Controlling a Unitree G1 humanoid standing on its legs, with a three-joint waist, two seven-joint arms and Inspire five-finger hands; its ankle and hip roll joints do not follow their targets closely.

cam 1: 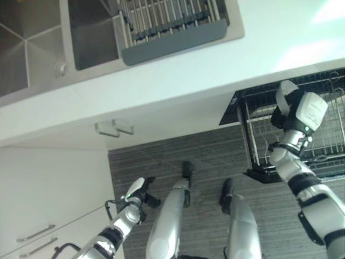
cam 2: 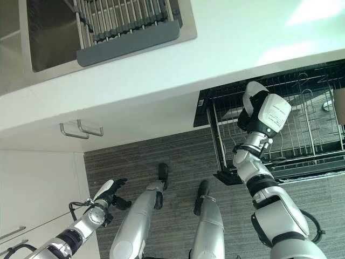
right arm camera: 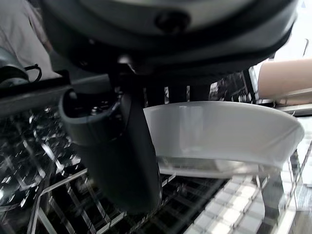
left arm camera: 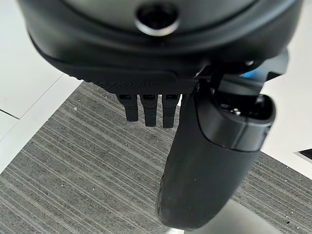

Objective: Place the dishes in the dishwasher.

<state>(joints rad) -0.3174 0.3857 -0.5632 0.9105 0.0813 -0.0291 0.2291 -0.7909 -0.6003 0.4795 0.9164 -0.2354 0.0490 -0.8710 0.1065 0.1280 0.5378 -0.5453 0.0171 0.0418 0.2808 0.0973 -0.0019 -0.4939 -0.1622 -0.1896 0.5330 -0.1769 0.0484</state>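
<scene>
My right hand is raised over the pulled-out dishwasher rack, near its left end. The right wrist view shows a white bowl in that hand, the thumb lying across its rim, with the rack's wires just below it. A beige cup stands in the rack at the right. My left hand hangs low over the striped floor beside the cabinets, its fingers relaxed and holding nothing.
A white counter runs above the dishwasher. Its steel sink holds a grey drying rack. White cabinets with metal handles stand to the left. Grey striped floor lies in front.
</scene>
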